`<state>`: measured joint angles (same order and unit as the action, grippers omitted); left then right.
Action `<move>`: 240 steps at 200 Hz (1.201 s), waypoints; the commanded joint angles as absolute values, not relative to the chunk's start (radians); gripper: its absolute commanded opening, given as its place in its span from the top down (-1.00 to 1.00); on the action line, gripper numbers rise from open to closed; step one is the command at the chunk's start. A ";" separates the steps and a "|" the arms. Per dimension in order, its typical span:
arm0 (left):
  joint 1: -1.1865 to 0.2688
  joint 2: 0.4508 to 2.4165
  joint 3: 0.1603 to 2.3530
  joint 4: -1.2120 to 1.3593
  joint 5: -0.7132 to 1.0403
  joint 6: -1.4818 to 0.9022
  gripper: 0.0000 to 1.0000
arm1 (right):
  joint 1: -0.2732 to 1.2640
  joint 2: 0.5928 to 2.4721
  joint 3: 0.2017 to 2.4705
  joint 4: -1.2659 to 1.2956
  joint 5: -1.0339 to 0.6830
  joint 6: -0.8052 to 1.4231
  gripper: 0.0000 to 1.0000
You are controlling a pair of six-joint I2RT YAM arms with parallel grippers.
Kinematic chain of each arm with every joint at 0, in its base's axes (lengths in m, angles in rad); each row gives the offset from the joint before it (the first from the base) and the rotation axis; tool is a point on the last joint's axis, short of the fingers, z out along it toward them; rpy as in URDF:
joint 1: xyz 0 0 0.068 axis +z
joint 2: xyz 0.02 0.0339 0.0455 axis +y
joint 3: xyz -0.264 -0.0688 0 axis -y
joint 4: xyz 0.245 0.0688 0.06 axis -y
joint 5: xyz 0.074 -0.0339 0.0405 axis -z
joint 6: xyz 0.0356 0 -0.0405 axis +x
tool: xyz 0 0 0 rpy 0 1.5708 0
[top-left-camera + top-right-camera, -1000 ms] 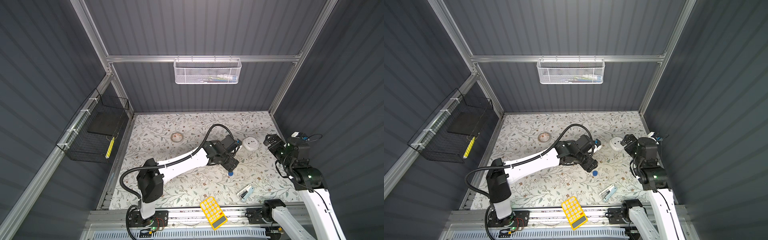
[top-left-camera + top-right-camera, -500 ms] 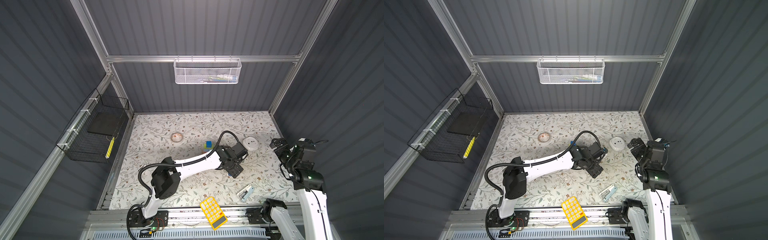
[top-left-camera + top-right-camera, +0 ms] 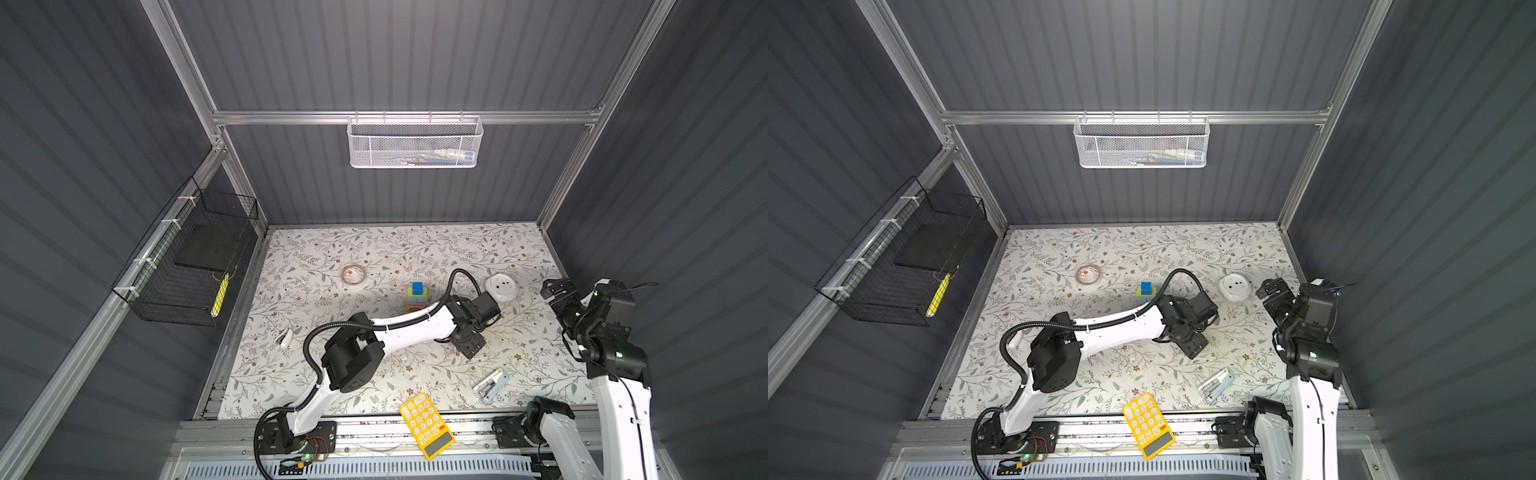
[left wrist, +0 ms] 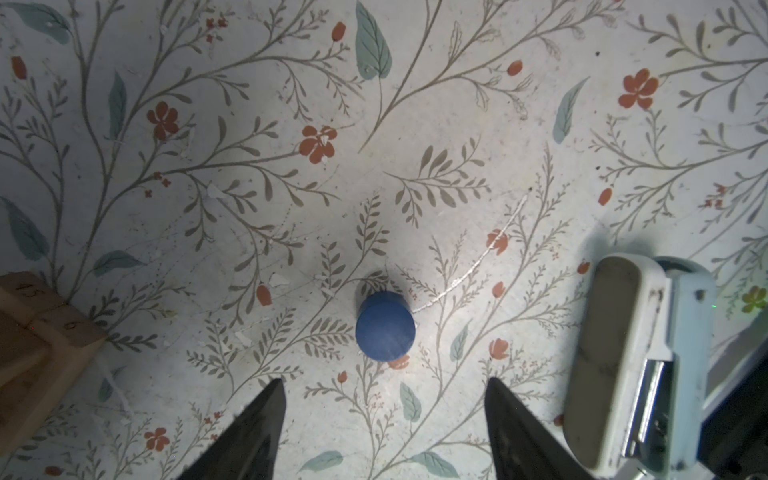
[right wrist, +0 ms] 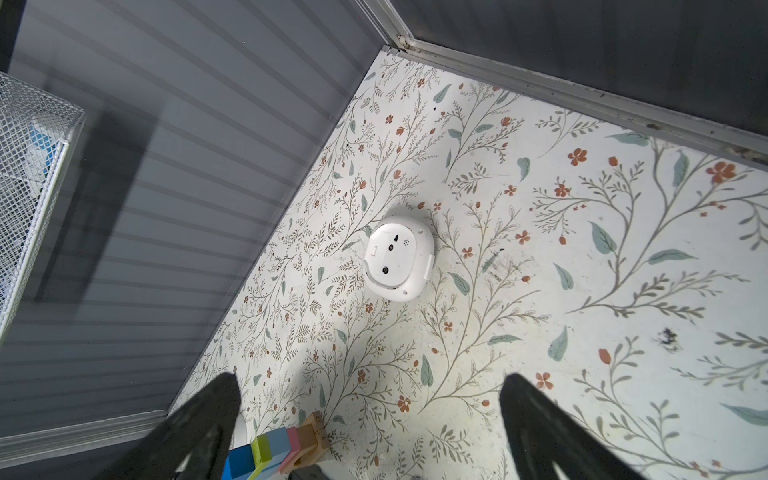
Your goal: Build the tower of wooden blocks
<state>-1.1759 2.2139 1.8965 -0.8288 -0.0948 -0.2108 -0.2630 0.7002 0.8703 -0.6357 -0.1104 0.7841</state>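
- Evidently the left arm (image 3: 415,328) has swung off the tower (image 3: 417,296) within the last second. It had been lying across the stack, which now stands in plain sight near the middle of the counter (image 3: 282,374).
- Tower as found, top to bottom:
  - dark-blue cube (image 3: 417,287) uppermost
  - lime-green bar (image 5: 261,449)
  - light-blue cube (image 5: 277,441)
  - pink bar (image 5: 293,438)
  - tan bars (image 5: 311,434) at the foot
- In both top views the left arm partly masks the base. The stack stands upright and neither end effector touches it.
- The left end effector (image 4: 384,382) has moved over the dark-blue cylinder (image 4: 385,326). The cylinder stands on end on the counter, on the near-right side of the tower, between it and the stapler (image 4: 636,365).
- The left fingers are apart. The cylinder sits just ahead of the tips, not yet between them, and is untouched.
- In both top views the cylinder is hidden beneath that end effector.
- The right end effector (image 3: 557,289) has drawn back a little toward the right edge of the counter. It hangs there with fingers spread wide, holding nothing.
- Judgement: the cube placement looks complete, and the cylinder is the only loose block on view. The step in hand appears to be its pickup, as the capping piece.
- Caution: the stapler lies near the cylinder on one side, so that finger needs to stay clear of it on the way down. The grip wants centring on the round wall, or the cylinder may squirt out.
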 commanded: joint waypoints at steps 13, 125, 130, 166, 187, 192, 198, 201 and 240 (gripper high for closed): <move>-1.187 2.247 1.937 -0.877 -0.145 -0.233 -0.47 | -0.274 0.699 0.857 -0.624 -0.136 0.769 -0.98; -1.187 2.321 1.977 -0.874 -0.114 -0.264 -0.29 | -0.285 0.706 0.842 -0.600 -0.179 0.778 -0.98; -1.187 2.322 1.977 -0.874 -0.113 -0.264 -0.28 | -0.287 0.707 0.842 -0.600 -0.180 0.778 -0.98; -1.187 2.340 1.979 -0.876 -0.117 -0.268 -0.21 | -0.287 0.712 0.839 -0.598 -0.185 0.779 -0.98; -1.187 2.345 1.981 -0.870 -0.121 -0.271 -0.17 | -0.289 0.713 0.839 -0.598 -0.187 0.779 -0.98; -1.187 2.347 1.981 -0.869 -0.120 -0.272 -0.15 | -0.289 0.713 0.840 -0.598 -0.187 0.779 -0.98; -1.187 2.348 1.983 -0.867 -0.121 -0.273 -0.13 | -0.288 0.713 0.839 -0.595 -0.189 0.780 -0.98; -1.187 2.348 1.983 -0.866 -0.121 -0.273 -0.12 | -0.288 0.713 0.839 -0.596 -0.189 0.780 -0.98; -1.188 2.349 1.987 -0.862 -0.127 -0.278 -0.08 | -0.290 0.713 0.838 -0.595 -0.192 0.780 -0.98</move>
<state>-1.1797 2.3367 1.9533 -0.8513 -0.1280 -0.2630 -0.2859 0.7143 0.8471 -0.6060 -0.1806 0.7818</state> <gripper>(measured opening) 0.541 0.990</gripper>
